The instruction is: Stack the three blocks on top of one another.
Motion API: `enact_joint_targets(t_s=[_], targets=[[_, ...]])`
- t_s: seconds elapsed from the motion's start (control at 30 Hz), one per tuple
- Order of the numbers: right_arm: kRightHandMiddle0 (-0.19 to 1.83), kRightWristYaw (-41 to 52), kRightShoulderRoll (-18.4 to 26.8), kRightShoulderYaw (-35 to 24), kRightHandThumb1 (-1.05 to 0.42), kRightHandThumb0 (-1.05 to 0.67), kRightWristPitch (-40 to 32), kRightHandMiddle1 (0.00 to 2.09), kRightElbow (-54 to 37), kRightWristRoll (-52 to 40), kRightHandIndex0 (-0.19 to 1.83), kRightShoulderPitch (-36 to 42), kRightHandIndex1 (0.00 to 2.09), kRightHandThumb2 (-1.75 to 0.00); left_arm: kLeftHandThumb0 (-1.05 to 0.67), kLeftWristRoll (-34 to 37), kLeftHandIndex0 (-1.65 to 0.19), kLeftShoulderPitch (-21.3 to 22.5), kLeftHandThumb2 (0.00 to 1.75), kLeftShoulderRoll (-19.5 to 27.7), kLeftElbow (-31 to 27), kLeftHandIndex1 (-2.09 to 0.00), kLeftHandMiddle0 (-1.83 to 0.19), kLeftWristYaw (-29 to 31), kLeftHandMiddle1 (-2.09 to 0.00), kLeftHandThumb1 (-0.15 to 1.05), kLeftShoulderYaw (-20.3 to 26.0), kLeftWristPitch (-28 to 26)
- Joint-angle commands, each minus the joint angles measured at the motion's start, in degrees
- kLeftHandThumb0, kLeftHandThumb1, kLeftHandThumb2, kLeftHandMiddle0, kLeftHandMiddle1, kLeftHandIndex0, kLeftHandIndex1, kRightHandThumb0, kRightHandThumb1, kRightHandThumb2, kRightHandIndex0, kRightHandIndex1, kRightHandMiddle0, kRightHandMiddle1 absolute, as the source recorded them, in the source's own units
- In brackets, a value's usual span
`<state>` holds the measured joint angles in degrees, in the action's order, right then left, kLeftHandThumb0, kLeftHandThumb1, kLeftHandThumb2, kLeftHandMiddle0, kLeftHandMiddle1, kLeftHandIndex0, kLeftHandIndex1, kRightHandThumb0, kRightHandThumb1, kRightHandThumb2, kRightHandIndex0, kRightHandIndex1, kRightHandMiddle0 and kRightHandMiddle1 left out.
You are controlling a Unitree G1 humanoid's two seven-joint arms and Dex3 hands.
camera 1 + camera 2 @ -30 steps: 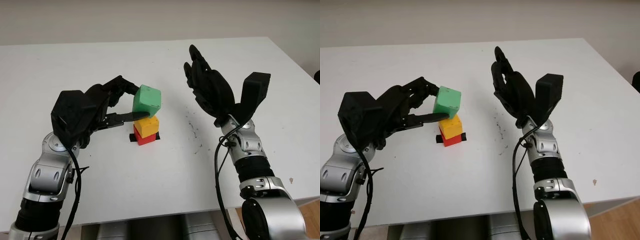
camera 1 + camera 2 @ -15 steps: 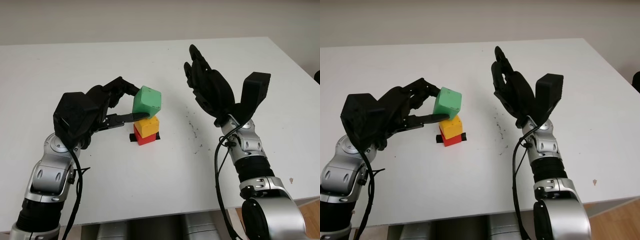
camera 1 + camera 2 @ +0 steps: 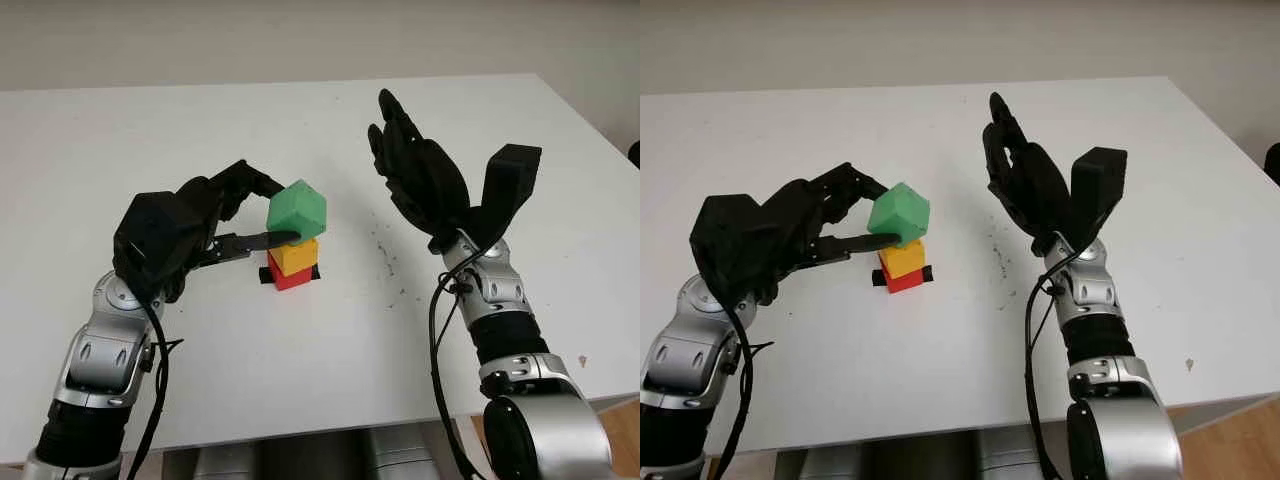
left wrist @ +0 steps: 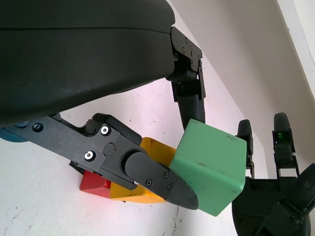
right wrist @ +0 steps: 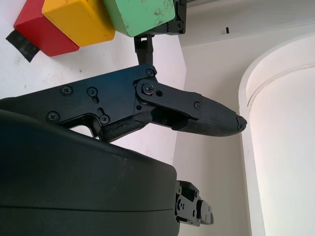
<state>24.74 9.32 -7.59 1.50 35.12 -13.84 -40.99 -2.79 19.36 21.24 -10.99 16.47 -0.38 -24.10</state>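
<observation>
Centrally on the white tabletop [image 3: 300, 400], a red block [image 3: 290, 277] is seen on a patch of black tape [image 3: 264, 276], with a yellow block [image 3: 295, 254] stacked on it. A green block [image 3: 297, 211] is pinched in the left hand [image 3: 215, 215], one finger [image 4: 189, 98] against its far face and the thumb [image 4: 152, 177] under its near edge; it is tilted, a corner turned toward the camera, and is held touching the top of the yellow block. The right hand [image 3: 415, 170] is raised open, well apart to the right of the stack, holding nothing. Bare tabletop is left on every side of the stack, and its edges lie far from it.
</observation>
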Motion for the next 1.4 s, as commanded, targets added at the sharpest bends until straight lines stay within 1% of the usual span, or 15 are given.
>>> enact_joint_targets(t_s=[0.0,0.1,0.3,0.57,0.9,1.03,1.27,1.37], targets=[[-0.19,0.22,0.19,-0.28,-1.05,-0.76,0.32,0.00,-0.94,-0.27,-0.19,-0.72,0.00,-0.68,-0.45,-0.55,-0.43,-0.40,0.05,0.03,0.34,-1.53,-0.08,0.02,-0.05,0.95,-0.69,-0.47],[-0.19,0.07,0.23,-0.13,-1.05,-0.76,0.29,0.00,-1.08,-0.01,-0.19,-0.69,0.00,-0.68,-0.44,-0.77,-0.42,-0.42,0.05,0.02,0.31,-1.54,-0.06,-0.01,-0.04,0.96,-0.77,-0.95],[-0.19,0.29,0.25,-0.13,-1.05,-0.75,0.61,0.00,-0.66,0.07,-0.19,-0.75,0.00,-0.69,-0.46,-1.40,-0.43,-0.35,0.05,0.26,0.41,-1.55,-0.07,-0.38,-0.06,0.96,-0.74,-0.17],[-0.19,0.55,0.23,-0.20,-1.05,-0.74,0.64,0.00,-0.30,-0.05,-0.19,-0.89,0.00,-0.69,-0.45,-1.00,-0.42,-0.39,0.05,-0.11,-0.07,-1.57,-0.06,-0.65,-0.05,0.96,0.35,-0.22],[-0.19,0.53,0.40,0.33,-1.05,-0.74,0.37,0.00,-0.28,0.74,-0.19,-0.98,0.00,-0.70,-0.47,-0.78,-0.41,-0.06,0.05,-0.23,-1.35,-1.63,-0.08,-1.40,-0.06,0.95,0.98,-1.66],[-0.19,0.56,0.46,0.52,-1.05,-0.74,0.83,0.00,0.05,1.21,-0.19,-1.02,0.00,-0.71,-0.47,-0.01,-0.42,0.16,0.05,-0.33,-0.70,-1.66,-0.08,-1.49,-0.06,0.95,1.64,0.56],[-0.19,0.58,0.31,0.40,-1.05,-0.73,0.51,0.00,0.19,1.23,-0.19,-1.06,0.00,-0.72,-0.45,0.86,-0.39,0.57,0.06,-0.15,-2.58,-1.67,-0.08,-1.51,-0.05,0.96,2.53,-1.87],[-0.19,0.52,0.18,0.34,-1.05,-0.73,0.54,0.00,0.37,1.16,-0.19,-1.12,0.00,-0.72,-0.44,1.03,-0.37,0.66,0.06,0.11,-2.48,-1.68,-0.07,-1.37,-0.05,0.97,2.58,-1.75]])
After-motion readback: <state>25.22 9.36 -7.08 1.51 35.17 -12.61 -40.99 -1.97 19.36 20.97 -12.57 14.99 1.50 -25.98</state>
